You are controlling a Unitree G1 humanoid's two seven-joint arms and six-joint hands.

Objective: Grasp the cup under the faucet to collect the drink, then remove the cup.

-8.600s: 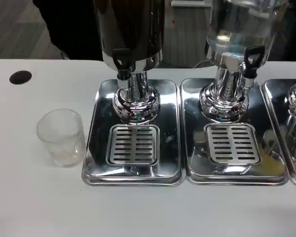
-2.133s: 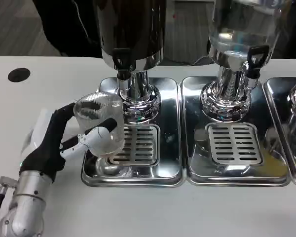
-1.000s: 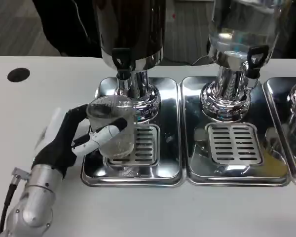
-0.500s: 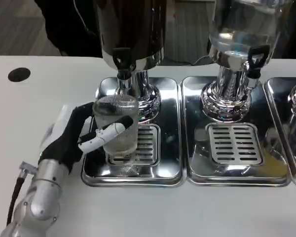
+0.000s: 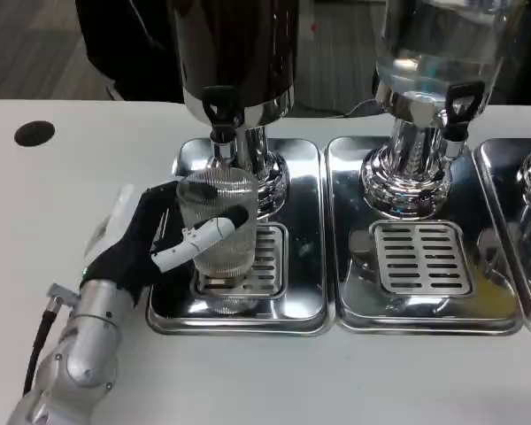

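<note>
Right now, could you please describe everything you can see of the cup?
The cup is clear, ribbed, probably plastic, and looks empty. It stands upright over the grate of the left drip tray, just below the dark dispenser's faucet. The left hand grips it from the left, fingers wrapped across its front.

Open white table (image 5: 62, 204) lies to the left and along the front, while the dark dispenser (image 5: 234, 62), its faucet (image 5: 221, 111) and the clear dispenser (image 5: 434, 80) wall off the back and right.
</note>
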